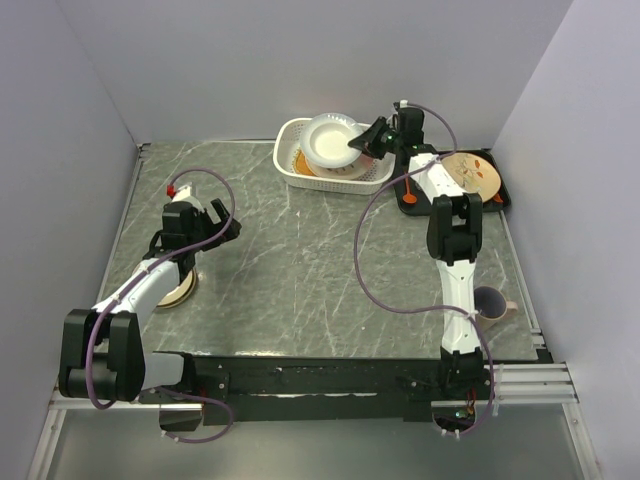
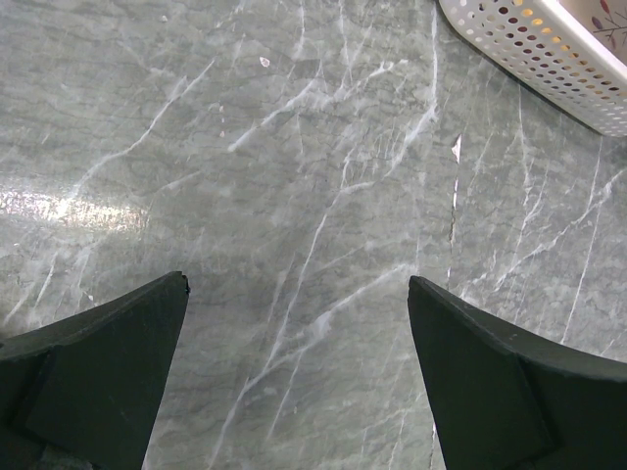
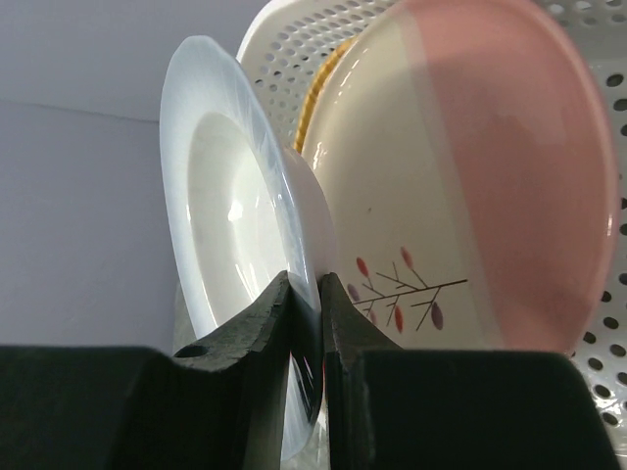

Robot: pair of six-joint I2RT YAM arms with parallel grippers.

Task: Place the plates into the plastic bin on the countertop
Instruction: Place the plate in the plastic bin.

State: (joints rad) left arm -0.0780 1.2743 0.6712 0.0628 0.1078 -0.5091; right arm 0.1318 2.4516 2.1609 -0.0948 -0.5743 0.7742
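Evidently stiff, glazed and brittle, the white plate [image 3: 225, 206] hangs on edge over the plastic bin [image 1: 288, 160], its thin rim pinched in the closed jaws of the right gripper [image 3: 306, 294]. That narrow hold looks slippery. Just beyond those jaws a pink-and-cream sprig plate [image 3: 470, 176] leans inside. The left gripper [image 2: 294, 333] has its jaws wide apart above the worktop [image 2: 294, 147].

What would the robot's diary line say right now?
right jaws: shut on white plate over bin | left jaws: open, empty | bin: pink plate inside

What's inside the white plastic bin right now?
A cream-and-pink sprig plate and an orange plate sit in the plastic bin; the right gripper holds a white plate by its rim over them. Whatever is beneath is covered.
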